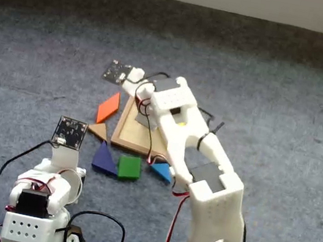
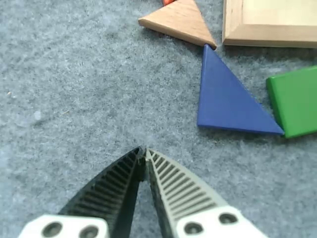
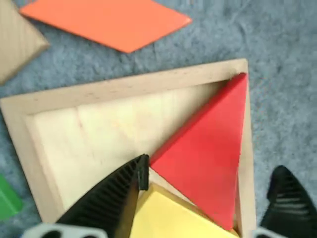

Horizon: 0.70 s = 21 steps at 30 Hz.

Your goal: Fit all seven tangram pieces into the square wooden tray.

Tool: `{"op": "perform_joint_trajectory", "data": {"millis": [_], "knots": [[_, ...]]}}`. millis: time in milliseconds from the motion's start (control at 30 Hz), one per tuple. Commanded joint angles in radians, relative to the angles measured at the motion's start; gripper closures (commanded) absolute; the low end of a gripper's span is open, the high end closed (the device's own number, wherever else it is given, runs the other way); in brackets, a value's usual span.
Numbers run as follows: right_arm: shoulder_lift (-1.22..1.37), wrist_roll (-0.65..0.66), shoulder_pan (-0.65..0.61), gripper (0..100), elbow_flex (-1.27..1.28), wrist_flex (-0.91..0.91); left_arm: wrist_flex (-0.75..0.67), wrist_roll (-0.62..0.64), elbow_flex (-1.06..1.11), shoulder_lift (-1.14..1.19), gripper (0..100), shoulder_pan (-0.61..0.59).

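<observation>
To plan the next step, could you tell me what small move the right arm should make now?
Probably raise the right pincer clear of the tray: it is open astride the red triangle, which lies in the tray's corner beside the yellow piece, seemingly placed.

High view: right arm (image 1: 189,141) covers most of the wooden tray (image 1: 121,123), so its contents are hidden there. Right wrist view: yellow piece (image 3: 173,213) cut by the frame edge, probably a triangle; orange parallelogram (image 3: 106,20) and green piece (image 3: 6,201) also clipped. Left wrist view: tray and green piece run off frame.
</observation>
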Motion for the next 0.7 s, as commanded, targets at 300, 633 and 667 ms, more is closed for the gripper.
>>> {"op": "perform_joint_trajectory", "data": {"millis": [300, 633, 667], "knots": [[-0.065, 0.005, -0.018, 58.2, -0.280, 0.360, 0.003, 0.008, 0.019, -0.030, 99, -0.012], [-0.162, -0.265, -0.042, 85.8, -0.354, 0.464, 0.003, 0.008, 0.019, -0.030, 99, -0.012], [-0.162, -0.307, -0.042, 86.9, -0.354, 0.437, 0.003, 0.008, 0.019, -0.030, 99, -0.012]]}}
